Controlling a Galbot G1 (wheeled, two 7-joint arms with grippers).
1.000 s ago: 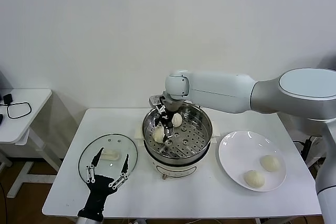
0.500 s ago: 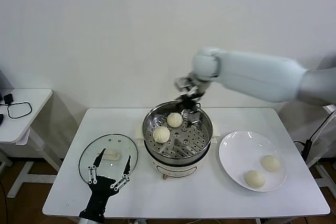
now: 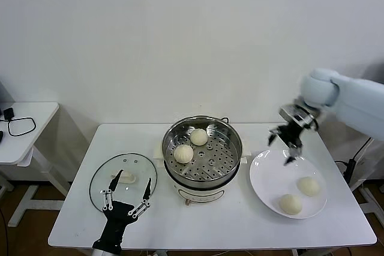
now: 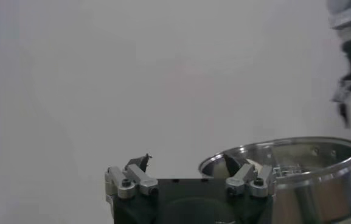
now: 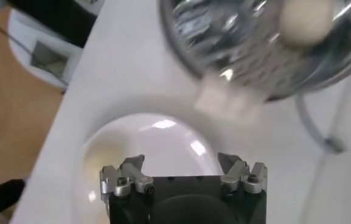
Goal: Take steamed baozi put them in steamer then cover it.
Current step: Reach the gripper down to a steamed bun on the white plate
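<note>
The steamer (image 3: 216,161) stands at the table's middle with two steamed baozi in its tray, one at the back (image 3: 198,136) and one to the left (image 3: 183,153). Two more baozi (image 3: 309,186) (image 3: 290,204) lie on the white plate (image 3: 270,172) to the right. My right gripper (image 3: 289,145) hangs open and empty above the plate's far edge; its wrist view shows the plate (image 5: 151,146) below the gripper (image 5: 184,167) and the steamer (image 5: 254,55) beyond. The glass cover (image 3: 105,179) lies flat to the left. My left gripper (image 3: 128,195) stands open over the cover's near edge.
The white table (image 3: 210,223) carries everything, its front edge close behind my left gripper. A small side table (image 3: 36,118) with a black cable (image 3: 21,126) stands off to the left. A white wall rises behind.
My right gripper rose out of the steamer, leaving both baozi there, and swung right to a spot over the plate. The left arm stayed put.
</note>
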